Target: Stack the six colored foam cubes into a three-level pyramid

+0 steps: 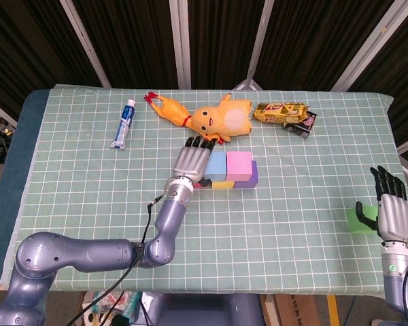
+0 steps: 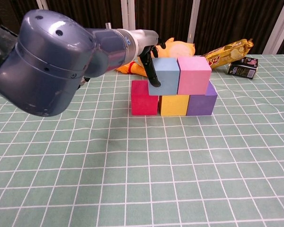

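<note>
- Bottom level done: red cube point(image 2: 144, 98), yellow cube point(image 2: 174, 104) and purple cube point(image 2: 201, 101) sit in a row on the worktop point(image 2: 142, 179), sides touching.
- Second level is on too: blue cube point(image 2: 164, 75) over the red/yellow seam, pink cube point(image 2: 194, 74) over yellow/purple, the two touching.
- Left hand point(image 1: 192, 160) is at the blue cube's left side, a dark finger point(image 2: 152, 73) lying down its front-left face (holding or merely touching, cannot tell; other fingers look extended in head view).
- Sixth cube, the green cube point(image 1: 359, 221), is not stacked yet; it lies far right near the worktop edge, well apart from the pile.
- Right hand point(image 1: 392, 210) is level just beside the green cube, fingers straight and spread, thumb toward it, holding nothing.
- Judgement: five of six placed; left to do is the green cap on the blue/pink seam.
- Clutter behind the pile: yellow plush toy point(image 1: 221, 117), rubber chicken point(image 1: 166, 107), toothpaste tube point(image 1: 123, 123), snack packet point(image 1: 280, 111).
</note>
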Robot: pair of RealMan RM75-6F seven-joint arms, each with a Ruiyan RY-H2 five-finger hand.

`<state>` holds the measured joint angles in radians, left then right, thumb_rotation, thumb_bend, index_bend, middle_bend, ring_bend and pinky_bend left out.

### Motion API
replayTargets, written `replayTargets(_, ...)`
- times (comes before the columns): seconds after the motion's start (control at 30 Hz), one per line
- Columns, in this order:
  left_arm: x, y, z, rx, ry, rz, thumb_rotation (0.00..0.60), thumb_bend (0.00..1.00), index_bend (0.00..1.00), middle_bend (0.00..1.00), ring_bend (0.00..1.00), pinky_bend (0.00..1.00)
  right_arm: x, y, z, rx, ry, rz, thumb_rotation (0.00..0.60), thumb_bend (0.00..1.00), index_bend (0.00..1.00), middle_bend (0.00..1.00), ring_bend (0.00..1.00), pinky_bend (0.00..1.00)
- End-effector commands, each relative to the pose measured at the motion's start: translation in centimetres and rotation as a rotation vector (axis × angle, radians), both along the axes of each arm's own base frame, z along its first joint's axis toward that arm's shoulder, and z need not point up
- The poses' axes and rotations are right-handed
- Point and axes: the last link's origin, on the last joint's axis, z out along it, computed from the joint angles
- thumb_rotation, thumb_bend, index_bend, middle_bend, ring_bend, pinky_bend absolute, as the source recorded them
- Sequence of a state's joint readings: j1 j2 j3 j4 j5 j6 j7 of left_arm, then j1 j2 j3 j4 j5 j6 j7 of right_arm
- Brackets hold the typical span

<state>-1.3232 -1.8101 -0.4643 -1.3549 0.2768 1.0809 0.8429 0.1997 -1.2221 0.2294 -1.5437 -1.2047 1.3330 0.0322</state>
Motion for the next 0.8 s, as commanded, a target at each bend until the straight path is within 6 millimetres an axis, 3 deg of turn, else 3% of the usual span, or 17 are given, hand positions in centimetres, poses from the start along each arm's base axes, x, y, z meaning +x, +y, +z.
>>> replayTargets(0.03, 0.0, -0.1, 0.2, -0.001, -0.005, -0.005, 0.600, 0.21, 0.00, 0.09, 0.00, 0.03, 0.0, 0.0, -0.1, 0.001, 0.000, -0.001, 0.600, 0.47, 0.00, 0.00, 0.00, 0.00)
replayTargets(0.27, 0.0, -0.3, 0.9, 0.001, -0.014, -0.008, 0.600, 0.13, 0.00, 0.07, 0.00, 0.03, 0.0, 0.0, 0.0, 0.001, 0.001, 0.000, 0.600, 0.47, 0.00, 0.00, 0.00, 0.00)
replayTargets(0.53, -1.0, -0.8, 2.0, 0.003, -0.025, 0.005, 0.600, 0.09, 0.00, 0.07, 0.00, 0.03, 0.1, 0.1, -0.1, 0.004, -0.001, 0.003, 0.600, 0.47, 0.00, 0.00, 0.00, 0.00)
replayTargets(0.8, -2.9, -1.7, 4.6, 0.035, -0.057, 0.013, 0.600, 0.09, 0.00, 0.07, 0.00, 0.03, 0.3, 0.1, -0.1, 0.004, -0.007, 0.006, 0.600, 0.47, 0.00, 0.00, 0.00, 0.00)
